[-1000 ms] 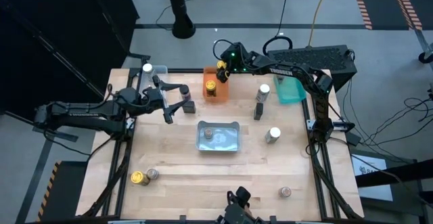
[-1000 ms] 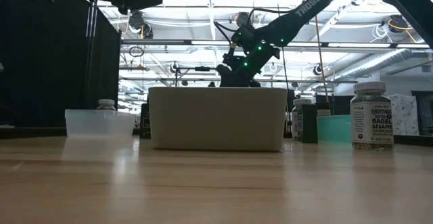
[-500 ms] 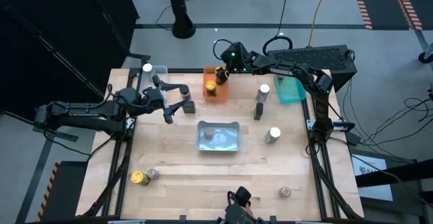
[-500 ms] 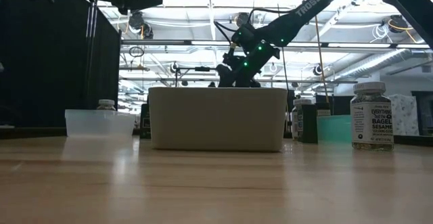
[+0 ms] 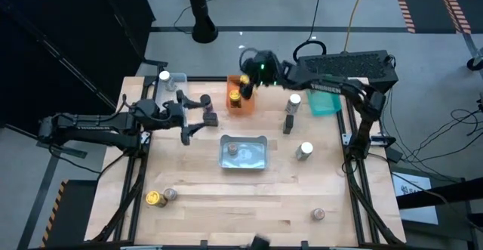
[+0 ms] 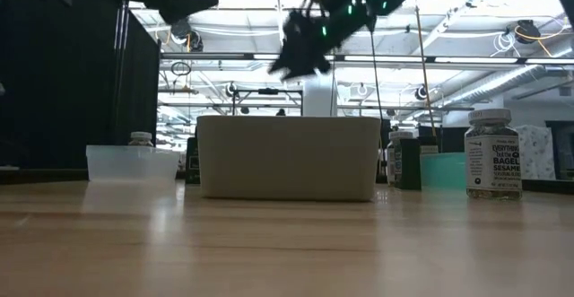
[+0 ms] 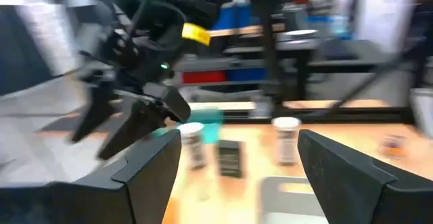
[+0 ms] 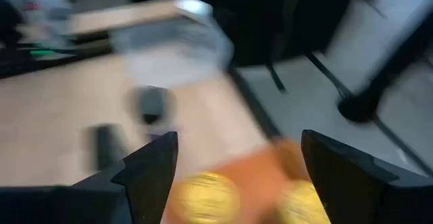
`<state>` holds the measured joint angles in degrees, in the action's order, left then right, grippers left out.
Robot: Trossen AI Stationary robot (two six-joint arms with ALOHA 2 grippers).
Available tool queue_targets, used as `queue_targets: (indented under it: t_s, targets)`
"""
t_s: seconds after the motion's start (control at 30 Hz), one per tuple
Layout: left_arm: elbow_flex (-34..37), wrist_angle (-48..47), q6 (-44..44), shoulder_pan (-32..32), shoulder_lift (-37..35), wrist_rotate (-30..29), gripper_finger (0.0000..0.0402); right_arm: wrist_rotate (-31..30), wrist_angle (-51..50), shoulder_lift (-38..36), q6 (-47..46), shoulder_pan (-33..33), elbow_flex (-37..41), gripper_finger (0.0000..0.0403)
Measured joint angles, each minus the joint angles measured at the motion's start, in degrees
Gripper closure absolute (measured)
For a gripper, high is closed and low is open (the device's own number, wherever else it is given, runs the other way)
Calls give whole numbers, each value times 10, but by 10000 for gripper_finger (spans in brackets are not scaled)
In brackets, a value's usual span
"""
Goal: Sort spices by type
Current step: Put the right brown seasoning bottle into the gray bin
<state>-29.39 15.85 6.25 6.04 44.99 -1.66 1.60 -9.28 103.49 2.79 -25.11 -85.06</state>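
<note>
At the table's (image 5: pixel 189 205) far left corner a clear bin (image 5: pixel 170 84) holds a white-lidded jar (image 5: pixel 164 75). Near the front left edge a gold-lidded jar (image 5: pixel 155 199) stands touching a brown-lidded jar (image 5: pixel 170 194). The left arm reaches in from the left side, and the left gripper (image 5: pixel 195 115) hangs over the wood with its fingers spread and nothing between them; in the left wrist view its two dark fingers (image 7: pixel 145 170) stand well apart. Just beyond its upper fingertip stands a black-lidded jar (image 5: pixel 211 118).

At the middle of the table a grey tray (image 5: pixel 256 140) holds a brown-lidded spice jar (image 5: pixel 232 150). Behind it, at the far edge, an orange bin (image 5: pixel 241 103) holds two gold-lidded spice jars (image 5: pixel 235 96). The right gripper (image 5: pixel 246 82) hovers above that bin's far end, its fingers spread and empty; the right wrist view looks between both fingers (image 8: pixel 152 163) down on the orange bin and two gold lids, all blurred. In the low view this gripper hangs high above the pale tray wall (image 6: pixel 287 158).

Right of the orange bin stands a tall white-lidded jar (image 5: pixel 293 103), with a dark jar (image 5: pixel 287 124) just in front of it and a teal bin (image 5: pixel 324 103) beyond. Another white-lidded spice jar (image 5: pixel 304 151) stands right of the grey tray, and a small brown-lidded spice jar (image 5: pixel 319 214) sits alone near the front right.
</note>
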Motion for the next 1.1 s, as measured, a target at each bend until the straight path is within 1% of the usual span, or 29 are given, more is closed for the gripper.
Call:
queue_targets:
  t_s: [0.07, 0.17, 0.3, 0.37, 0.47, 0.57, 0.73, 0.9, 1.1]
  targets:
    - [0, 0, 0, -17, 0, 22, 98, -5, 23, -18, 19, 45, 12, 111]
    - [0, 0, 0, -49, 0, 20, 98, -24, 61, -46, 37, 109, 33, 112]
    - [0, -3, 22, -90, 0, -9, 98, -56, 112, -73, 55, 178, 65, 112]
    - [0, -7, 33, -108, 0, -29, 98, -77, 118, -81, 56, 205, 76, 112]
    - [0, -35, 34, -130, 0, -67, 98, -117, 96, -95, 37, 236, 95, 112]
    - [0, -86, 5, -149, 0, -103, 98, -137, 31, -99, -12, 262, 101, 112]
    - [0, -161, -87, -172, 0, -122, 98, -136, -91, -102, -94, 302, 102, 112]
    - [0, -172, -158, -198, 0, -119, 98, -135, -216, -108, -168, 350, 101, 112]
    - [0, -173, -224, -220, 0, -125, 98, -132, -391, -125, -295, 419, 101, 112]
